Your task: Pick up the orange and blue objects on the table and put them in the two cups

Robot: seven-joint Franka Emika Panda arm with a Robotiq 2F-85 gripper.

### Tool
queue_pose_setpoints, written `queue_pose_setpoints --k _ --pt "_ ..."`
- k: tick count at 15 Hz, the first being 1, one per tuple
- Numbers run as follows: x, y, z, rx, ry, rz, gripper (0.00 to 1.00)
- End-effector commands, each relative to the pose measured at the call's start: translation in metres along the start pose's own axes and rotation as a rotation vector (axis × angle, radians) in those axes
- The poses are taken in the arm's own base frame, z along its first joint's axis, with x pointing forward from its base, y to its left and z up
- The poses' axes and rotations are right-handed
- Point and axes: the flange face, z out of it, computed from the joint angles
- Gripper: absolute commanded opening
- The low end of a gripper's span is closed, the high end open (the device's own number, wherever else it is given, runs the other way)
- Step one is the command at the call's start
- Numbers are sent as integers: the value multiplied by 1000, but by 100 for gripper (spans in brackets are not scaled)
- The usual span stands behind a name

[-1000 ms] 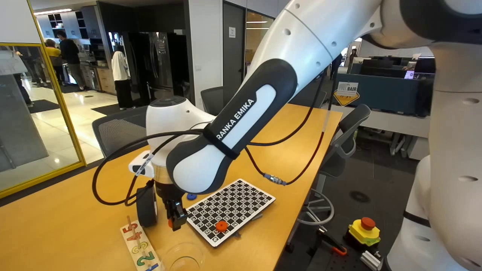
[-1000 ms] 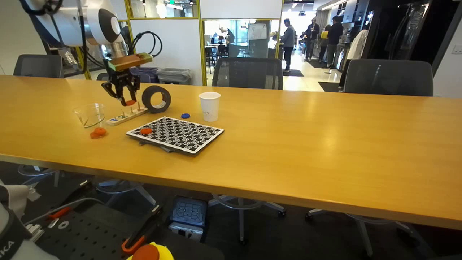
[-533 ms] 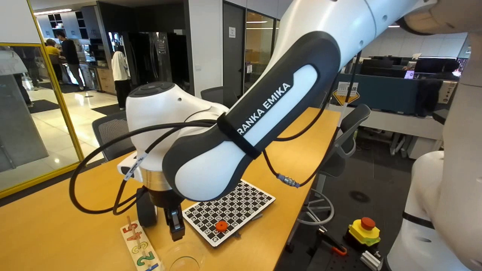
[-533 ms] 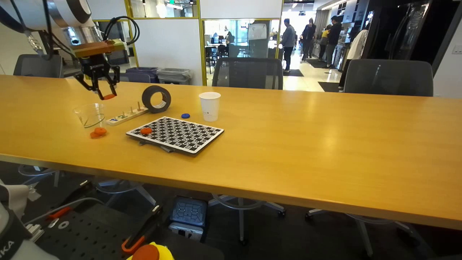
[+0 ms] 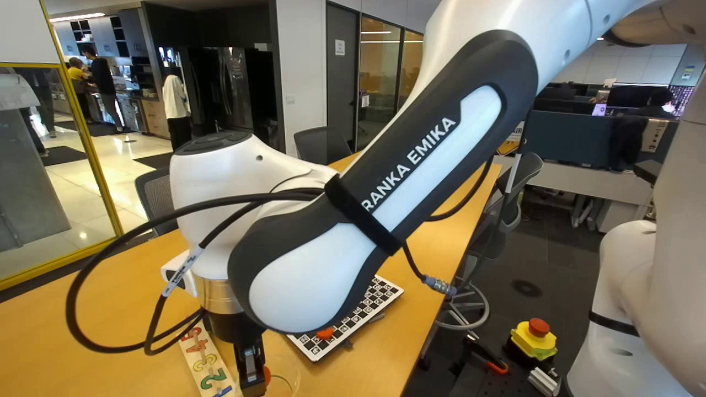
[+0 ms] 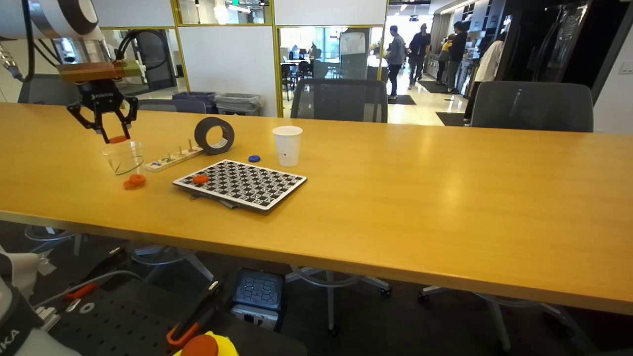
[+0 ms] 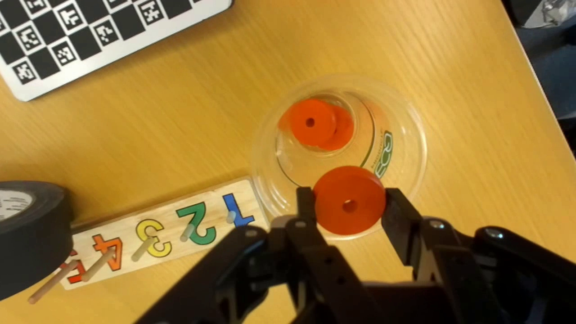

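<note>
My gripper (image 7: 350,204) is shut on an orange disc (image 7: 342,182), held by its edges. In an exterior view the gripper (image 6: 117,140) holds it just above the rim of the clear cup (image 6: 123,157); in the wrist view it overlaps the near part of the cup (image 7: 407,148). Orange pieces (image 7: 312,121) lie inside the cup's base ring. Another orange disc (image 6: 200,179) sits on the checkered board. A blue disc (image 6: 254,158) lies on the table (image 6: 395,198) by the white cup (image 6: 287,146). The arm hides the blue disc and white cup in an exterior view.
The checkered board (image 6: 242,183) lies at mid-table. A wooden number strip with pegs (image 7: 166,231) stands close beside the clear cup. A black roll (image 6: 213,136) stands upright at the strip's far end. Chairs surround the table.
My gripper has carried the held orange disc from near the black roll and number strip to above the clear cup. The other pieces and cups have not moved.
</note>
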Motion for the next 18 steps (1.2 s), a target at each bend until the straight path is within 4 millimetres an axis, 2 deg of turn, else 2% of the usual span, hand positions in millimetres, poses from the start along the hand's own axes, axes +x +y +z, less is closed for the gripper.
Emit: queue_pose_setpoints --k 1,8,9,11,14,15,18 --pt "-5 -5 -5 27 23 36 21" --pt "-11 3 -2 30 21 81 21" --pt "-13 5 -2 22 18 98 65" --pt "-18 11 -2 -7 23 155 73" --pt "-24 25 -8 -44 16 218 97" --pt "-28 31 -12 -59 17 239 100" --pt "-43 49 -22 -108 34 346 100"
